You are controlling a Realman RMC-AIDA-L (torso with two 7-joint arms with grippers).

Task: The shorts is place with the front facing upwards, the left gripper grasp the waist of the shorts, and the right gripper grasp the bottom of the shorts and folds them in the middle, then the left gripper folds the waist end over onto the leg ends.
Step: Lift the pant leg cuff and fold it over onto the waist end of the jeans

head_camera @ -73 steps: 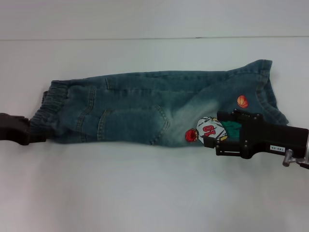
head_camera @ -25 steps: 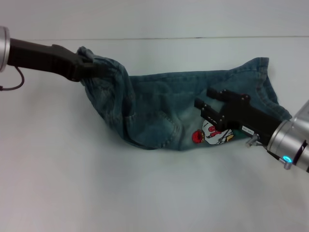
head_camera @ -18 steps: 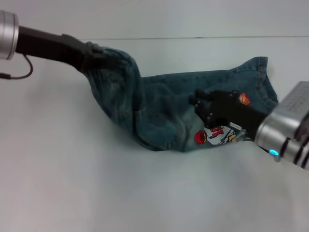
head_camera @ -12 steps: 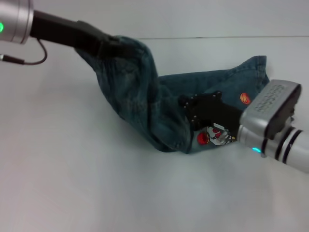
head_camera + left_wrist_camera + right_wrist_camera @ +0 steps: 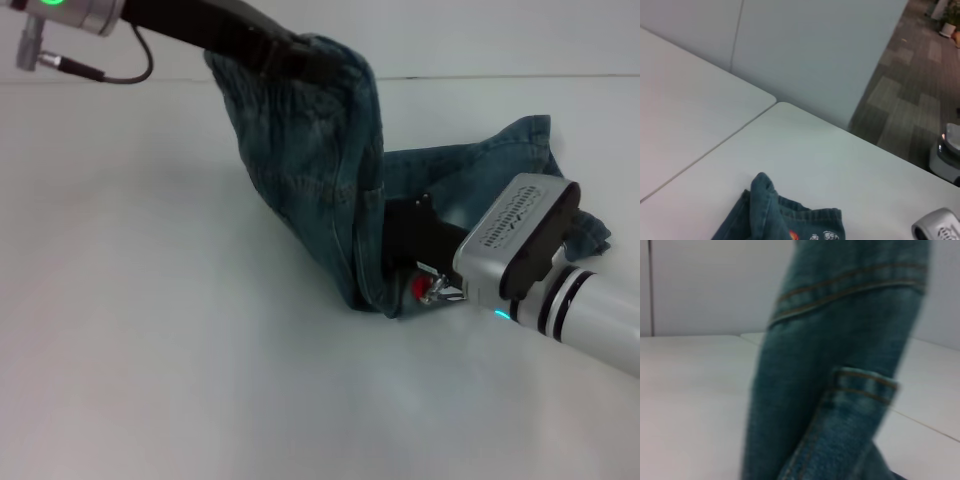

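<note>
Two hands engaged. Left hand (image 5: 300,58) clamped on the waist (image 5: 335,55), holding it raised above the counter (image 5: 150,330). Shorts (image 5: 320,180) hang down to a fold at mid-garment. Right hand (image 5: 405,240) presses mid-garment; grip cannot be determined.

The blue denim shorts (image 5: 320,170) are lifted at one end, hanging in a steep drape down to a fold on the table. The other end (image 5: 525,140) lies flat and rumpled, a red print (image 5: 422,287) showing near the fold.

White table (image 5: 150,350) bears the shorts (image 5: 320,170).
</note>
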